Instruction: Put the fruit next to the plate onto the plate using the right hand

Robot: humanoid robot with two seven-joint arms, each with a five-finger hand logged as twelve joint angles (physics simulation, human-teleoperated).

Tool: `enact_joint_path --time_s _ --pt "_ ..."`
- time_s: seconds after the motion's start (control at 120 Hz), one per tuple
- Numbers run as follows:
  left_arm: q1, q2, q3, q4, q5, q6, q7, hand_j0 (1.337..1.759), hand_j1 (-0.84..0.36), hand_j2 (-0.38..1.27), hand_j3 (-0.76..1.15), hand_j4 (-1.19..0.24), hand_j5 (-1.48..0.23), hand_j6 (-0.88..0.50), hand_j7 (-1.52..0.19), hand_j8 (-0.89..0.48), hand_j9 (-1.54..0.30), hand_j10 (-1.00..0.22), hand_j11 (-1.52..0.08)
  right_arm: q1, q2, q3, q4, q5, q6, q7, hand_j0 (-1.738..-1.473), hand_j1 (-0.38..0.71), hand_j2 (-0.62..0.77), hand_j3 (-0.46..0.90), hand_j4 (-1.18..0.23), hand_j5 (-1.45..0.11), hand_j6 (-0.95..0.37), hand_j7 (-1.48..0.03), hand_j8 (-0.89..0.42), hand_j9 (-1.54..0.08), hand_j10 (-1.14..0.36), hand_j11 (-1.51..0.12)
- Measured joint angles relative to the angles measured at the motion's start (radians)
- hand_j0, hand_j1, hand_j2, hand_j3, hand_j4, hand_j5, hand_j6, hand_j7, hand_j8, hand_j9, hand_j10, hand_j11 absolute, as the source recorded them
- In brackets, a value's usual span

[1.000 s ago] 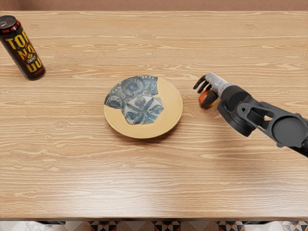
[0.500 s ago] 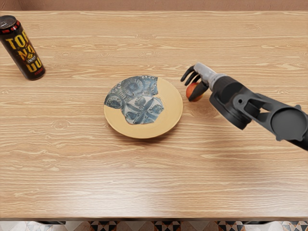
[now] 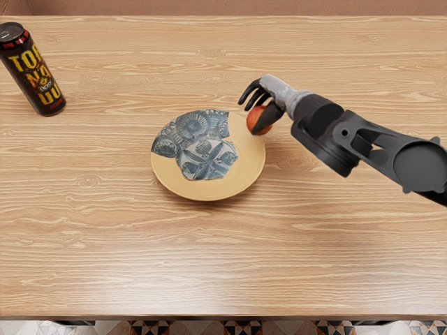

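Note:
A small orange-red fruit (image 3: pixel 255 120) is held in my right hand (image 3: pixel 257 105), whose dark fingers curl around it from above. The hand hovers at the upper right rim of the tan plate (image 3: pixel 244 171), which carries a blue-grey patterned design in its upper left half. The fruit sits just over the plate's edge, lifted off the table. My right arm comes in from the right edge of the head view. No left arm shows.
A black and yellow energy drink can (image 3: pixel 31 68) stands at the far left rear of the wooden table (image 3: pixel 223 265).
My right hand has carried the fruit leftward and slightly up, from the table right of the plate to the plate's upper right rim.

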Motion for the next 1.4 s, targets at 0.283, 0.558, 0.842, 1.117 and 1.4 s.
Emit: enact_joint_path --time_s 0.283,0.558,0.842,1.117,1.4 --pt "0.000 0.000 0.000 0.000 0.000 0.000 0.000 1.658 0.07 0.05 0.00 -0.23 -0.30 -0.23 -0.30 -0.23 -0.30 -0.23 -0.30 0.028 0.033 0.000 0.030 0.021 0.001 -0.001 -1.658 0.27 0.27 0.00 -0.60 -0.81 -0.61 -0.80 -0.42 -0.81 -0.44 -0.79" --pt "0.000 0.000 0.000 0.000 0.000 0.000 0.000 1.658 0.07 0.05 0.00 -0.23 -0.30 -0.23 -0.30 -0.23 -0.30 -0.23 -0.30 0.041 0.092 -0.001 0.033 0.024 0.000 0.000 -1.658 0.27 0.28 0.00 -0.60 -0.81 -0.61 -0.80 -0.43 -0.81 -0.45 -0.79" --pt "0.000 0.000 0.000 0.000 0.000 0.000 0.000 1.658 0.07 0.05 0.00 -0.23 -0.30 -0.23 -0.30 -0.23 -0.30 -0.23 -0.30 0.019 0.141 -0.011 0.032 0.021 -0.007 0.000 -1.658 0.27 0.28 0.00 -0.61 -0.80 -0.61 -0.80 -0.43 -0.81 -0.46 -0.80" --pt "0.000 0.000 0.000 0.000 0.000 0.000 0.000 1.658 0.07 0.05 0.00 -0.23 -0.30 -0.23 -0.30 -0.23 -0.30 -0.23 -0.30 -0.015 0.172 -0.016 0.029 0.015 -0.009 0.000 -1.658 0.26 0.26 0.00 -0.60 -0.81 -0.61 -0.80 -0.43 -0.81 -0.45 -0.80" --pt "0.000 0.000 0.000 0.000 0.000 0.000 0.000 1.658 0.07 0.05 0.00 -0.23 -0.30 -0.23 -0.30 -0.23 -0.30 -0.23 -0.30 -0.020 0.185 -0.016 0.029 0.010 -0.011 0.000 -1.658 0.18 0.12 0.00 -0.50 -0.66 -0.50 -0.66 -0.40 -0.66 -0.42 -0.66"
